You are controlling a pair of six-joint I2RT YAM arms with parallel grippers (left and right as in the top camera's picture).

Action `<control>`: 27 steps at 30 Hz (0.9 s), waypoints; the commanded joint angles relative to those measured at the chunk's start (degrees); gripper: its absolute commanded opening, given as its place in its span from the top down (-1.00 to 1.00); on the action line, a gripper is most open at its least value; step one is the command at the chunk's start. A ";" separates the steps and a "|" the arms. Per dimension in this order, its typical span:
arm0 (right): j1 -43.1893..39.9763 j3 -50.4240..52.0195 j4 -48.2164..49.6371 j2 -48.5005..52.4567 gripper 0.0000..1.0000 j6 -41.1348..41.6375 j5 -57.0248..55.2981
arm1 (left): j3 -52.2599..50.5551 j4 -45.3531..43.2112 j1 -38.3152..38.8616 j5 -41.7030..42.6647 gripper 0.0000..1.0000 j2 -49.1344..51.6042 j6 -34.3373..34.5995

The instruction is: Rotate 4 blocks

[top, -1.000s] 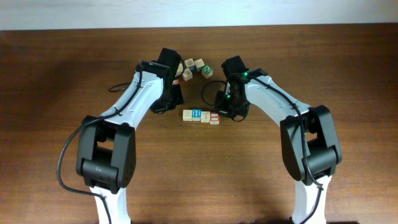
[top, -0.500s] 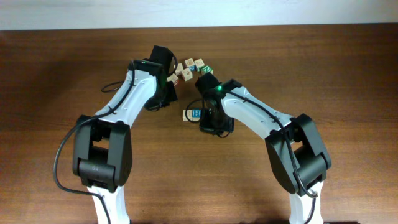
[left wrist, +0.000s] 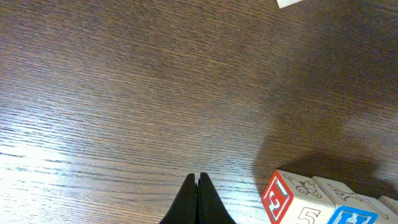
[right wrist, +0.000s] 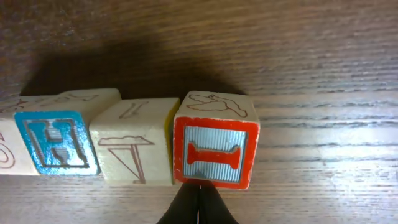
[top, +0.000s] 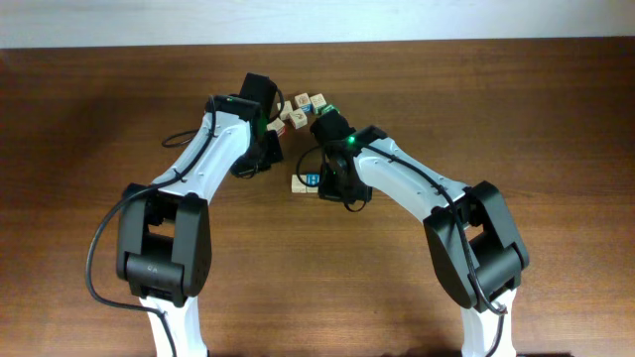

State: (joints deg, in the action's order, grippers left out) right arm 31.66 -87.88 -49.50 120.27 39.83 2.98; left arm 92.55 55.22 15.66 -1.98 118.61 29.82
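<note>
The tabletop is dark wood with a fine, visible grain, and it has a soft sheen where the light falls. The blocks are pale wood, smooth and matt. The I block has a ribbed painted face in a red frame, and the H block has flat blue paint. The right arm's fingers look like matt black plastic, and the arm shells are smooth white.

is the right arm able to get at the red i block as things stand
Probably yes: the right gripper, shut, sits right at the red I block with nothing between them.
</note>
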 commanded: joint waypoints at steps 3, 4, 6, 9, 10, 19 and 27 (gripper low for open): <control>-0.26 -0.48 -1.18 -0.98 0.92 -3.54 0.90 | -0.07 0.79 -0.17 -0.39 0.99 0.76 -0.09; -0.57 -2.54 -4.50 -0.98 0.92 -5.09 0.63 | -0.07 0.92 -0.17 -0.39 0.99 0.76 -0.09; -1.88 -6.99 -11.45 -0.98 0.91 -6.60 -3.13 | -0.07 0.98 -0.17 -0.42 0.99 0.76 -0.09; -4.33 -6.51 -9.11 -0.48 0.92 -5.07 -6.51 | -0.07 0.94 -0.17 -0.44 0.97 0.76 -0.09; -4.90 -6.01 -7.02 0.07 0.92 -5.07 -6.45 | -0.07 0.90 -0.17 -0.46 0.97 0.76 -0.09; -5.05 -5.66 -1.40 2.69 0.91 -7.08 -2.75 | -0.07 0.90 -0.17 -0.44 0.98 0.76 -0.09; -4.92 -5.66 0.07 2.69 0.92 -8.59 0.00 | -0.07 0.96 -0.17 -0.42 0.98 0.76 -0.09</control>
State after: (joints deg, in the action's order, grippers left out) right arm 26.35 -93.69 -49.54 122.32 32.08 2.33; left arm 92.55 56.10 15.66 -1.98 118.63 29.82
